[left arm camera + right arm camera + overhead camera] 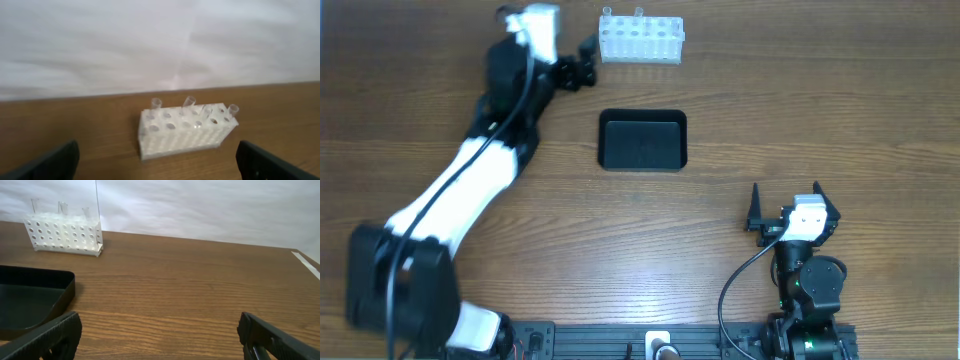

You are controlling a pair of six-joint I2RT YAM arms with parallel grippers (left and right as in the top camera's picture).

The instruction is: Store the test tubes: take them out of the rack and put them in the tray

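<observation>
Spread wide and holding nothing, the left gripper (588,62) shows its black fingers (57,161) either side of the white rack (185,134), which stands just ahead of it on the wooden table (75,120). Four clear test tubes (189,101) stick up along the rack's side farthest from this claw, some of them tilted. Off to this claw's side, nearer the arm bases, lies the black tray (642,114) — none of the tubes is in it yet, so the task looks to be at its first pick. Next, I judge, the claw must rise over the rack, line up on one tube's top and close gently, then draw it straight up. Well beyond the tray, the right gripper (786,197) rests released too — tray and rack lie ahead to its left.
</observation>
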